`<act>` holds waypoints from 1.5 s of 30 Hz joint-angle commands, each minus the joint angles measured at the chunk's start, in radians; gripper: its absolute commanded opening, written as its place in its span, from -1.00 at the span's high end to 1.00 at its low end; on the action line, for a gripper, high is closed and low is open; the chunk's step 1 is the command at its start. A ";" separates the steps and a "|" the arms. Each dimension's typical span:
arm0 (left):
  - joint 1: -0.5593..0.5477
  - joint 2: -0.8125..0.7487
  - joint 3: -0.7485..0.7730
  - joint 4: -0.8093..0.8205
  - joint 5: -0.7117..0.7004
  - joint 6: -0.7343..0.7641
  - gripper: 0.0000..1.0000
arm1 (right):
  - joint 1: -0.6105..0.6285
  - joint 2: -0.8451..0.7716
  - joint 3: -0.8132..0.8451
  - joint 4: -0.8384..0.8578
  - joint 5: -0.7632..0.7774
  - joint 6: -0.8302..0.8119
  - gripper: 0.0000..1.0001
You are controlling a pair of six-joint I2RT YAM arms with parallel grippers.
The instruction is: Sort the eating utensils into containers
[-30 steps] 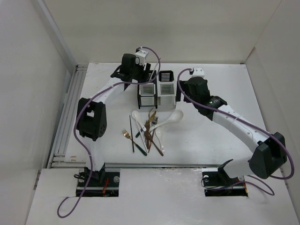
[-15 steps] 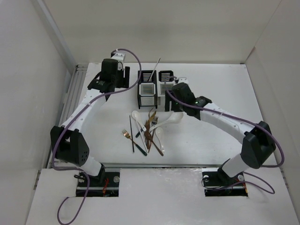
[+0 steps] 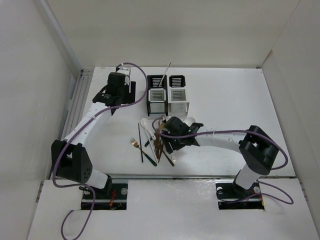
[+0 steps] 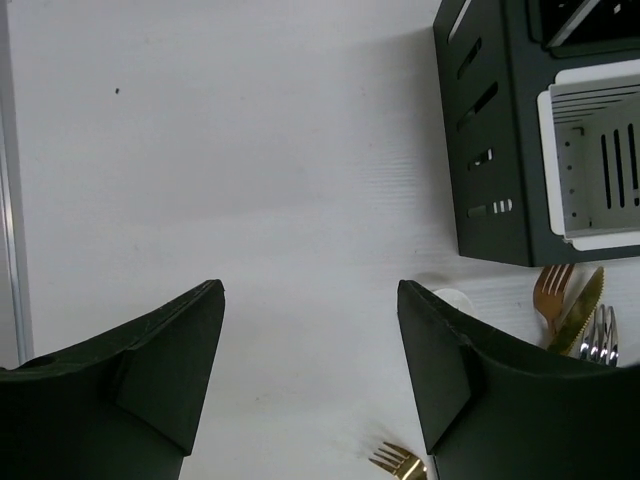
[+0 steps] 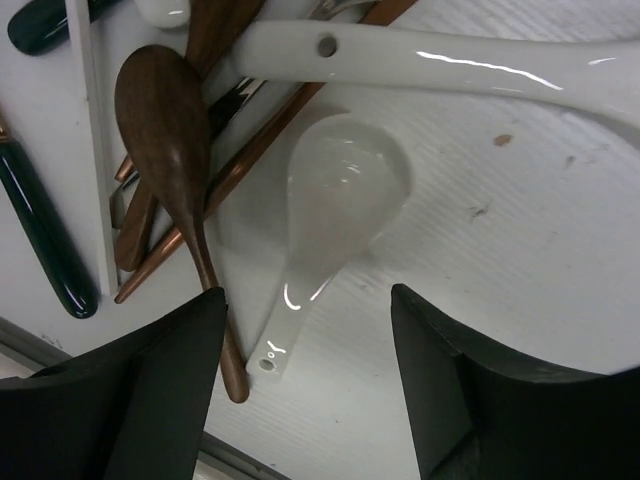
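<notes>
The eating utensils lie in a loose pile (image 3: 157, 140) in front of the containers: white ceramic soup spoons, copper-gold forks, dark-handled pieces and a thin black chopstick (image 3: 140, 142). The black caddy (image 3: 156, 95) and the white caddy (image 3: 179, 95) stand joined side by side. A slim pale utensil (image 3: 165, 74) stands tilted in the black caddy. My right gripper (image 3: 172, 137) is open and empty, low over the pile. In the right wrist view it (image 5: 308, 300) straddles a white soup spoon (image 5: 340, 195) beside a brown wooden spoon (image 5: 168, 125). My left gripper (image 3: 121, 94) is open and empty, left of the black caddy (image 4: 495, 130).
White walls close in the table on the left, back and right. A metal rail (image 3: 75, 120) runs along the left edge. In the left wrist view, gold forks (image 4: 556, 290) lie just in front of the caddy. A second white spoon (image 5: 430, 60) crosses the pile.
My left gripper drew back left from the caddies, leaving the slim utensil standing in the black one. My right gripper swung from beside the white caddy down onto the pile.
</notes>
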 commanded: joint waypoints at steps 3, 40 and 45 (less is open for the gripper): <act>0.009 -0.070 -0.016 0.038 -0.016 0.004 -0.34 | 0.049 0.057 0.028 0.006 0.028 0.022 -0.33; 0.078 -0.090 -0.019 0.047 0.012 0.004 -0.37 | 0.058 -0.205 -0.044 -0.030 0.253 0.119 1.00; 0.078 -0.089 -0.009 0.047 0.012 0.004 -0.37 | 0.058 -0.289 -0.003 -0.030 0.330 0.119 1.00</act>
